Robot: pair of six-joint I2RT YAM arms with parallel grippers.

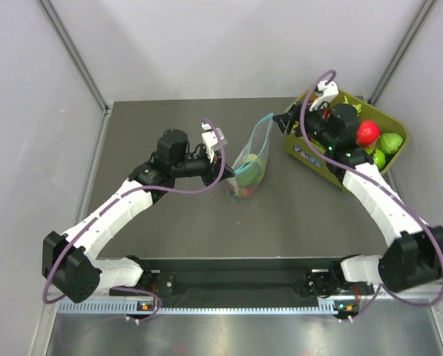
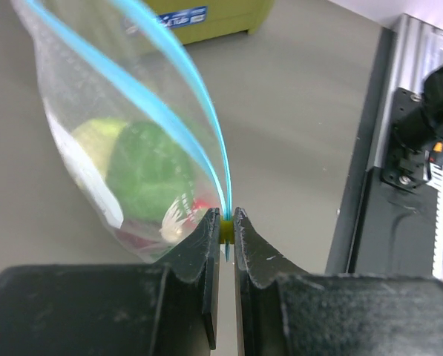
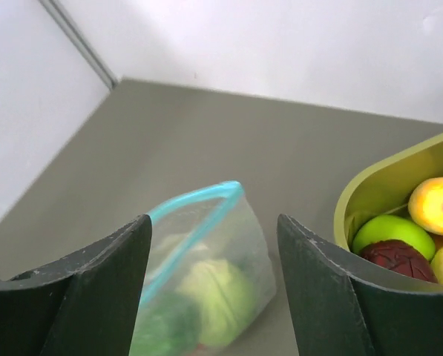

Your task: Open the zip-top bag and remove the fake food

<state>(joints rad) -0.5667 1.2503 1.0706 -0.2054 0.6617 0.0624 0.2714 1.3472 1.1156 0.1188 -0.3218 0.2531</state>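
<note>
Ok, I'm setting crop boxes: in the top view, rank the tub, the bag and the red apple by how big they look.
Largest: tub.
Then: bag.
Smallest: red apple.

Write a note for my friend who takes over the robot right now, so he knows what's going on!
The left gripper: jaws shut on one end of the teal zip strip of the clear, crinkly plastic zip-top bag.
The right gripper: jaws open by the bag's far top corner, holding nothing.
Food: the pale green plastic cabbage, the dark green plastic pepper and something red are inside the bag.
Done: the mouth looks parted.
Left: take all the food out.
</note>
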